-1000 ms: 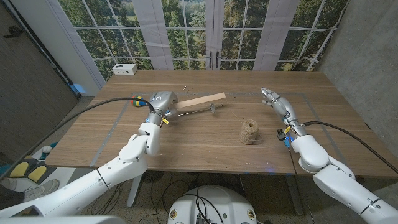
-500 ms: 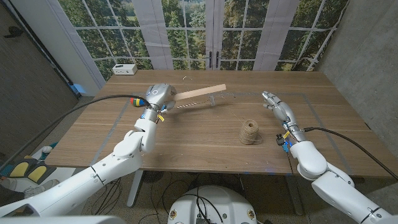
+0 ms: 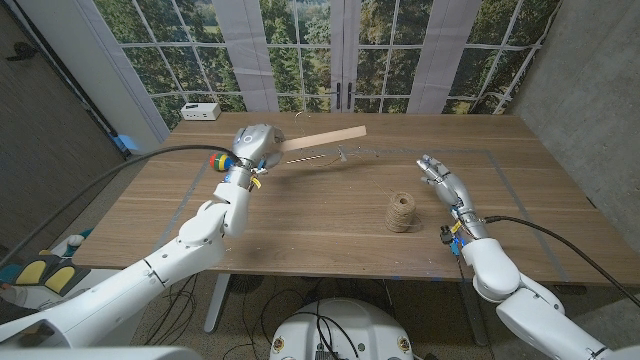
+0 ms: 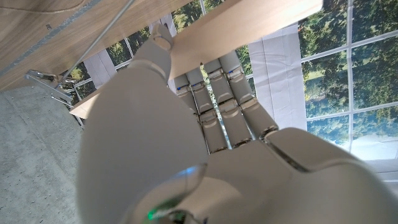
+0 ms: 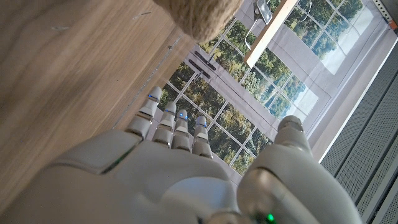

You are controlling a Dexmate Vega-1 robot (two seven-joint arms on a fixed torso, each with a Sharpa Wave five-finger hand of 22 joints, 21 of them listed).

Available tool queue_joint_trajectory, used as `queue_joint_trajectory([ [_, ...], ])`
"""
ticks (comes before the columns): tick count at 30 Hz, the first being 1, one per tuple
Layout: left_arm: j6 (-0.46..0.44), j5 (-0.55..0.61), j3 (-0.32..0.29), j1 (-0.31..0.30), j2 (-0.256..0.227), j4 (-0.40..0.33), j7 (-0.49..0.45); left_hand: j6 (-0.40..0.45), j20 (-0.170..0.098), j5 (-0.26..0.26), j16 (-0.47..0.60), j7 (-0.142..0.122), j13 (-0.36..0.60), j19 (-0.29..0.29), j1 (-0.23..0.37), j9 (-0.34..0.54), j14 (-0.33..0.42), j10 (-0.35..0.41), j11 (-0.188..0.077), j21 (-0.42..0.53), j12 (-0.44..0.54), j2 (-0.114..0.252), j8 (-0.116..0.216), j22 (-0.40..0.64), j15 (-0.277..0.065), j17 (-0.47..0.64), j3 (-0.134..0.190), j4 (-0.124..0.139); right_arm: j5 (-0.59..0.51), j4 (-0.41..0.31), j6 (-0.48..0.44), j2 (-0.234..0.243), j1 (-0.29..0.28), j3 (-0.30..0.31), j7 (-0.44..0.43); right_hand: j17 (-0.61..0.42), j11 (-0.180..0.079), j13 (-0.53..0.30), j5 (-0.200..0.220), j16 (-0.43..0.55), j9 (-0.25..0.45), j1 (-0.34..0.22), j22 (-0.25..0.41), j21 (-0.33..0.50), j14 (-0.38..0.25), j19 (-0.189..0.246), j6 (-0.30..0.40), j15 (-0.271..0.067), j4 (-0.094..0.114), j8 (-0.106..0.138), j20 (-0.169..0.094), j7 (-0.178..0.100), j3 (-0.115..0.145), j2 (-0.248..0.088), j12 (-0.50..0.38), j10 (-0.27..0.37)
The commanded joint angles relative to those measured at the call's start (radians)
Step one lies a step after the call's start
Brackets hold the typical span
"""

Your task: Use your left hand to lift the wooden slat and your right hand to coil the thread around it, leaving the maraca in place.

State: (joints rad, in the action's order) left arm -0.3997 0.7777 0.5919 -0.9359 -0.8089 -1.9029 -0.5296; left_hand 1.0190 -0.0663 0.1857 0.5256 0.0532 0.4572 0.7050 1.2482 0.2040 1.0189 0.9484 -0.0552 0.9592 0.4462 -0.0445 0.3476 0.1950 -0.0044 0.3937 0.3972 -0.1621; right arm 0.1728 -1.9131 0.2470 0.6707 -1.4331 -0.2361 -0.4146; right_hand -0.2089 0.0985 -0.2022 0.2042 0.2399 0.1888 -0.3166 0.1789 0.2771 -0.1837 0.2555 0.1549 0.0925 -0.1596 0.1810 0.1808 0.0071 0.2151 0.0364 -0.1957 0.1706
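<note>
Head view: the left hand (image 3: 255,143) grasps the wooden slat (image 3: 322,139) at its near end and holds it clear of the tabletop (image 3: 330,220). Against the frames of a second and half a second ago, the slat has risen and moved toward the far side, and it now stands out nearly level to the robot's right. A fine thread (image 3: 352,153) trails from the slat's outer part down toward the twine spool (image 3: 401,212), which has not moved. The right hand (image 3: 440,180) is released, fingers apart and holding nothing; it has come nearer the robot and now hangs just beside the spool. The maraca (image 3: 219,159) lies partly hidden behind the left hand, in the same place.

Left wrist view: the fingers (image 4: 214,93) press the slat (image 4: 249,28) from one side and the thumb from the other; the grasp looks firm.

Right wrist view: the right hand (image 5: 168,168) hangs empty, with the spool (image 5: 199,15) just beyond its fingertips.

Judgement: the lift appears complete; the coiling has not begun. The right hand must next take up the thread.
</note>
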Motion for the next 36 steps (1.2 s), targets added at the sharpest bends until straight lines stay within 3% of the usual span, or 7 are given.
queue_joint_trajectory([
  [1,0.038,0.011,0.000,0.033,0.010,0.019,0.010,0.043,-0.048,0.005,0.011,-0.016,0.005,-0.008,0.163,0.015,0.154,0.006,0.000,0.012,-0.003,0.161,0.003,0.003,-0.225,0.009,0.000,0.004,-0.024,0.023,0.032,-0.032,-0.025,-0.019,-0.030,-0.003,-0.001,-0.006,0.008,-0.001,0.003,-0.026,0.005,-0.002,-0.010,0.008,-0.010,-0.003,-0.008,0.006,-0.006,0.003,0.003,0.002,0.001,-0.006],
  [7,0.052,0.023,0.005,0.049,0.014,0.029,0.014,0.044,-0.048,0.005,0.011,-0.014,0.009,-0.010,0.165,0.016,0.154,0.007,-0.001,0.016,-0.003,0.161,0.003,0.002,-0.224,0.014,-0.002,0.004,-0.028,0.026,0.031,-0.045,-0.040,-0.026,-0.045,-0.003,-0.002,-0.007,0.012,-0.001,0.004,-0.047,0.006,-0.007,-0.015,0.006,-0.025,-0.002,-0.012,0.005,-0.022,0.006,0.005,0.009,0.001,-0.012],
  [25,0.076,0.048,0.008,0.073,0.015,0.034,0.025,0.047,-0.049,0.006,0.011,-0.015,0.024,-0.015,0.170,0.016,0.154,0.009,-0.002,0.031,-0.005,0.160,0.000,-0.002,-0.225,0.031,-0.009,0.004,-0.079,0.032,0.026,-0.068,-0.069,-0.054,-0.089,-0.004,-0.013,-0.010,0.023,-0.005,0.006,-0.081,0.007,-0.018,-0.009,-0.006,-0.073,-0.014,-0.013,0.001,-0.014,-0.003,-0.006,0.045,0.002,-0.031],
  [36,0.078,0.052,0.004,0.075,0.013,0.028,0.045,0.047,-0.050,0.007,0.010,-0.015,0.032,-0.018,0.171,0.017,0.153,0.009,-0.004,0.038,-0.006,0.160,-0.002,-0.004,-0.224,0.040,-0.012,0.005,-0.109,0.039,0.025,-0.070,-0.066,-0.077,-0.099,-0.005,-0.018,-0.011,0.038,-0.009,0.008,-0.123,0.007,-0.018,-0.002,0.009,-0.088,-0.031,-0.016,0.008,-0.041,0.000,-0.009,0.067,0.000,-0.041],
])
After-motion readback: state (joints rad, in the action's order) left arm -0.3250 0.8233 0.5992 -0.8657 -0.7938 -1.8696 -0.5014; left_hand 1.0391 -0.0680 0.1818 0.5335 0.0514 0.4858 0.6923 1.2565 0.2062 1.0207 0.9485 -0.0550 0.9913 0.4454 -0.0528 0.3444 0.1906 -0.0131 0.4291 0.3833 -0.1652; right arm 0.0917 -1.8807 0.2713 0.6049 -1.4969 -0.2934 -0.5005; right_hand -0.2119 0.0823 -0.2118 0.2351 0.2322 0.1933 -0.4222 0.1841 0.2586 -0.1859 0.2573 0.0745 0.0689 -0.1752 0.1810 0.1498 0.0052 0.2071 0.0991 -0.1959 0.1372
